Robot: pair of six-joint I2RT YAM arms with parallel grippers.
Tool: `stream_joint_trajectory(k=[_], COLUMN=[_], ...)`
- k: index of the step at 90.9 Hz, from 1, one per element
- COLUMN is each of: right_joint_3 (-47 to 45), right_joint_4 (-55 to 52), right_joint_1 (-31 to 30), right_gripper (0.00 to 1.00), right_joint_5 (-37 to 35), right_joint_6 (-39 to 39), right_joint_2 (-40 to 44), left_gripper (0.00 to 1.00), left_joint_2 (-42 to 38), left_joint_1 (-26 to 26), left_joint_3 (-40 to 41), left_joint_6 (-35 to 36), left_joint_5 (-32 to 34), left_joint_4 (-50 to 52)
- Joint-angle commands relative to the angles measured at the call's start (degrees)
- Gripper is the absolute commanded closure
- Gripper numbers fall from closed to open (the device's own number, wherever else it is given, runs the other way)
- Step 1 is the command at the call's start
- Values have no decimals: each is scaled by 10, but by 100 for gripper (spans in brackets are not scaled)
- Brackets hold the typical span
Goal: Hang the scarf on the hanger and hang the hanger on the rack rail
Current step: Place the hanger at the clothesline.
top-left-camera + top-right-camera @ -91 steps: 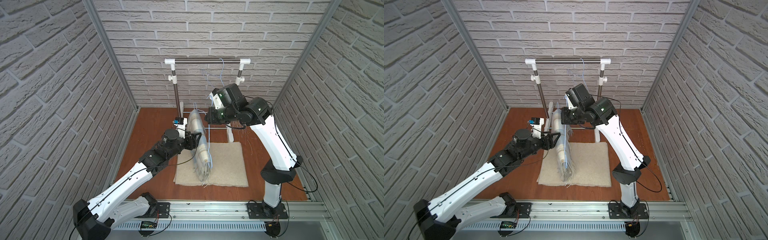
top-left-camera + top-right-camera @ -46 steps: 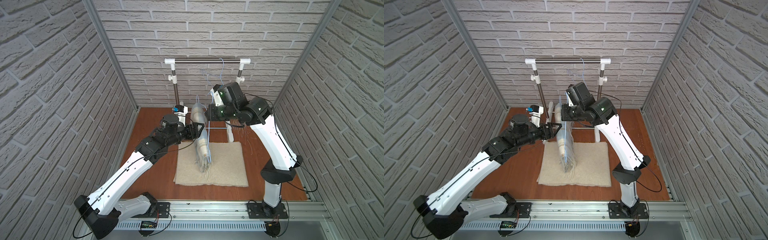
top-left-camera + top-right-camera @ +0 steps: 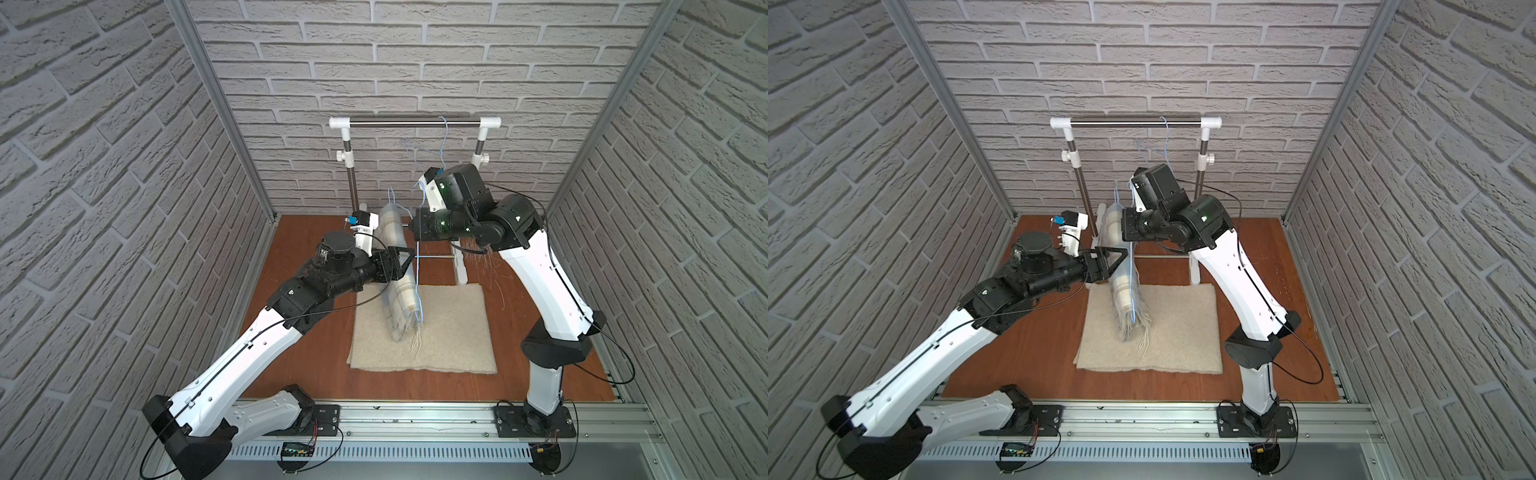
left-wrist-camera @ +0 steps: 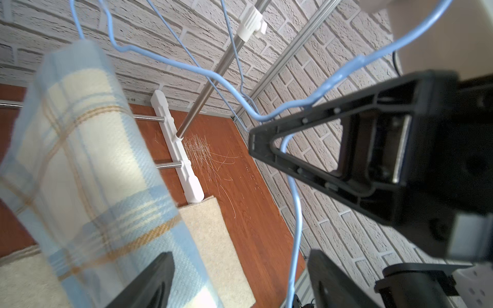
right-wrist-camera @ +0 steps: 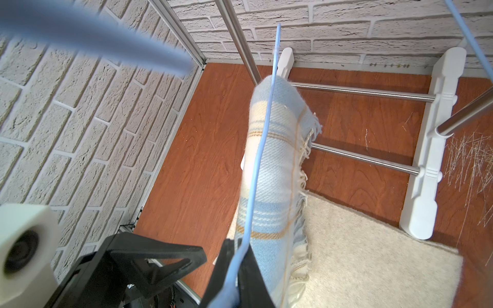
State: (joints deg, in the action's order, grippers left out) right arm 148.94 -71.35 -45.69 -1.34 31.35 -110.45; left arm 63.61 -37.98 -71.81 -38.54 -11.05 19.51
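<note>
Scarf (image 3: 405, 303) drapes over the hanger (image 5: 256, 170) the right gripper (image 5: 236, 250) pinches — left gripper (image 4: 240, 253) gapes empty — so next, probably, passing the hanger to the left one.

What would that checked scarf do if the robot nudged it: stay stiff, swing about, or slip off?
Probably floppy: the scarf folds over the blue hanger and hangs limp, fringe dangling. It looks like soft woven cloth, so likely light and apt to swing. Draped on thin wire, it might slide sideways.
</note>
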Motion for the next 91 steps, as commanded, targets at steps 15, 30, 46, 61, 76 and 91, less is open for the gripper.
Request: stream_joint_trajectory(k=[15,30,46,61,76,91], right_joint_3=[-13,-17,-21,-26,-26,-26], right_joint_4=[64,69,72,75,76,86], right_joint_1=[2,2,2,2,9,12], right_gripper=[97,97,97,97,85,10], right_joint_5=[-3,-3,-3,-9,-6,-6], right_joint_6=[-13,-16,-17,-21,-22,-31], right_joint_2=[10,12,12,14,9,18], left_gripper=[35,59,78,100,100,100], left_joint_2=[32,57,72,83,93,105], left_joint_1=[-27,-29,-28,-28,-2,46], left_joint_3=[-23,-44,-50,-86,-135,-181], left_joint_6=[19,31,35,53,63,71], left_joint_5=[-9,0,-6,2,-6,-21], left_joint_4=[-41,1,-8,37,98,151])
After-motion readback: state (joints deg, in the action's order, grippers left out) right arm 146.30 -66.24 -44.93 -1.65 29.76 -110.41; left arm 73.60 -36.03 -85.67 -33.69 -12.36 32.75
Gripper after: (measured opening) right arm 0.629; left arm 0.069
